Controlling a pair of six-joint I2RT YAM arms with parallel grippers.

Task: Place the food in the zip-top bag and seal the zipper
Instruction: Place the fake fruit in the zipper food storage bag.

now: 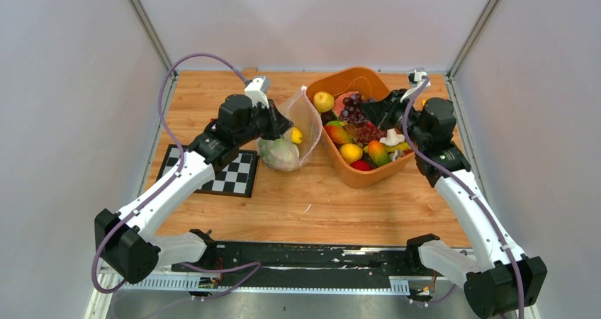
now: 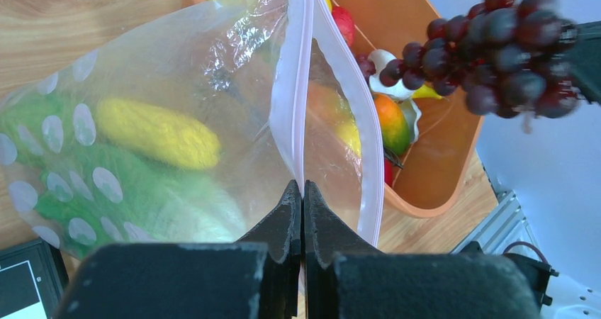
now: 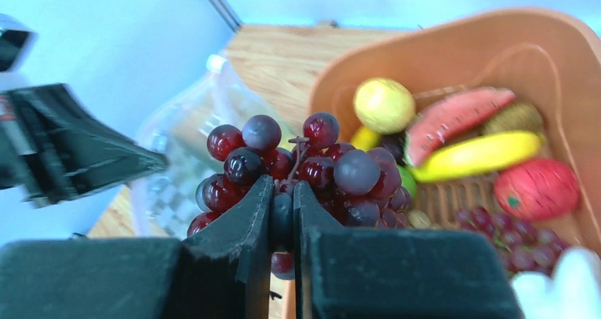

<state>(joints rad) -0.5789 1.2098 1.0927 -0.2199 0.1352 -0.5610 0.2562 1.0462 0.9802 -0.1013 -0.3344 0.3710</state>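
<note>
The clear dotted zip-top bag [image 1: 283, 149] sits beside the orange plastic basket [image 1: 368, 179], my left hand [image 2: 303, 195] pinched shut on its pinkish zipper strip [image 2: 287, 85], holding the mouth open for the purple toy grapes [image 3: 354, 171] clamped in my right hand [image 3: 283, 198].

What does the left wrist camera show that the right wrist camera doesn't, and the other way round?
Only the left wrist: a yellow food piece and green cabbage inside the zip-top bag. Only the right wrist: a watermelon slice in the orange basket. Both: the grapes, the bag and the basket.
</note>
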